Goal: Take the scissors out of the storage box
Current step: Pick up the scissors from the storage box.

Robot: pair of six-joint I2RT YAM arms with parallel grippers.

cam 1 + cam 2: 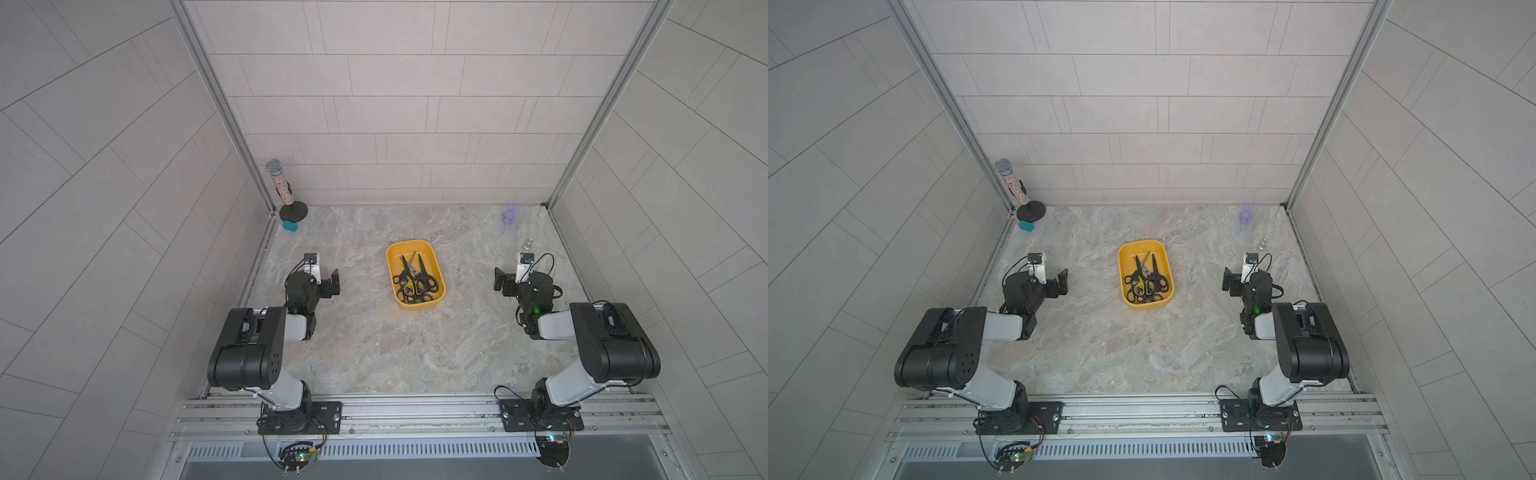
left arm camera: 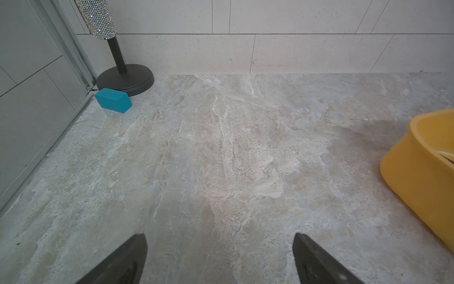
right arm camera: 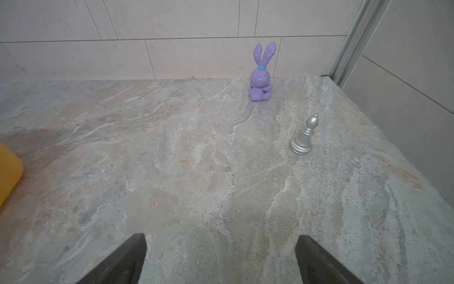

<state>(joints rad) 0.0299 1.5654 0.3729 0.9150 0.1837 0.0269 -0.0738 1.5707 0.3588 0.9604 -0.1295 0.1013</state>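
At frame centre, in shallow yellow plastic storage box (image 1: 417,306): piled black-handled steel scissors (image 1: 415,277), likely stiff, slick, prone to tangling; best pinched across a loop handle. Spread and empty: left gripper (image 2: 219,246), right gripper (image 3: 221,246).

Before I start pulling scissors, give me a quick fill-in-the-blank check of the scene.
All the scissors lie inside the ____ storage box.
The left gripper and the right gripper both stand ____, holding nothing.
The rabbit figure near the chess piece is ____.
Missing words: yellow; open; purple.
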